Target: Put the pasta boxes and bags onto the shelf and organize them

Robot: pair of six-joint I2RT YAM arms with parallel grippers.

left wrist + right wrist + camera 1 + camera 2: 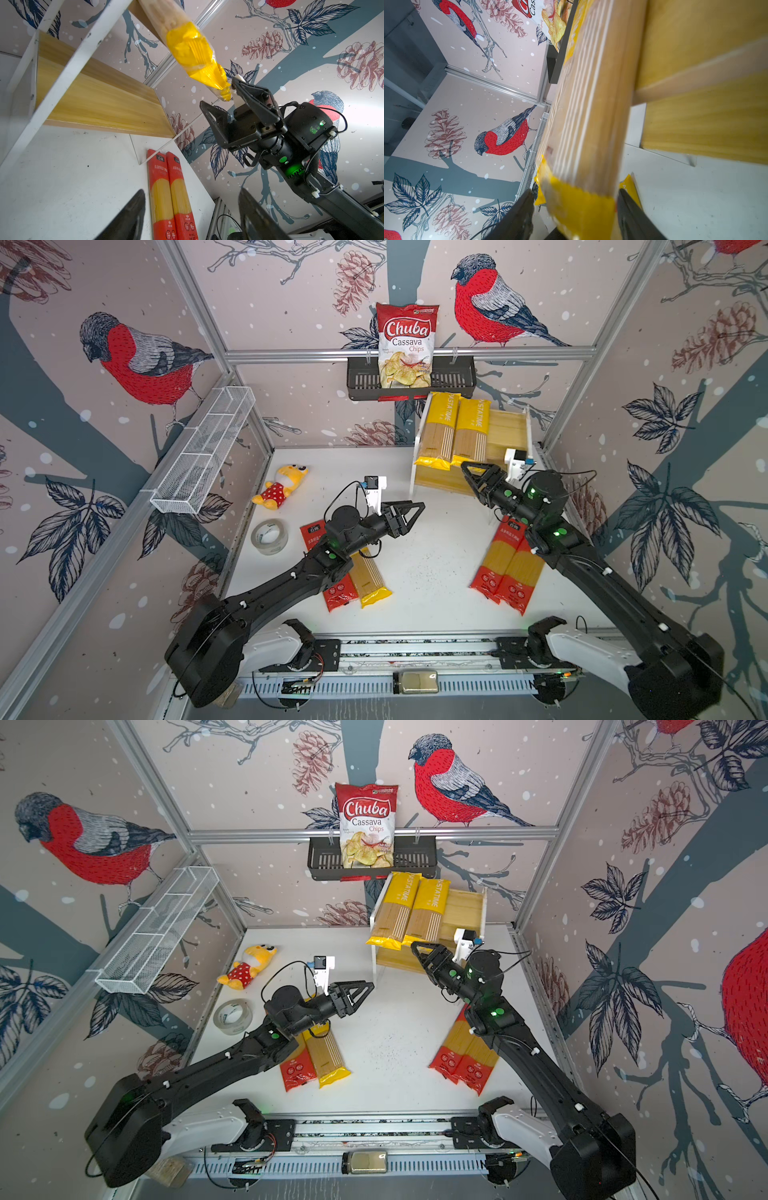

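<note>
- White tabletop (436,564) fills the floor of a cell whose walls carry paper with red birds and pine cones. The shelf (509,427) stands at its back right corner.
- The first yellow packet (440,427) and the second yellow packet (471,431) lie side by side on the upper board of the shelf. Their near ends hang out over its front edge.
- The right gripper (477,468) is just in front of the shelf, at the hanging end of the second yellow packet. Its fingers (521,216) are spread, one at each side of this end. The right wrist view is blurred, so I cannot say if they touch the wrapper.
- The left gripper (417,510) hovers over the table, in front of the shelf and to its left. Its fingers (128,218) are spread with nothing between them.
- The third yellow packet (372,585) and a red-ended packet (338,593) lie flat side by side, well in front of the shelf to its left, partly under the left arm.
- A pair of red-ended packets (498,572) lies flat in front of the shelf, long sides together, partly under the right arm.
- Above the shelf, a black basket (453,379) on the back wall holds a chips bag (406,344) upright.
- Left of the shelf are a plush toy (280,487), a tape roll (269,536) and a wire basket (203,452) on the side wall.
</note>
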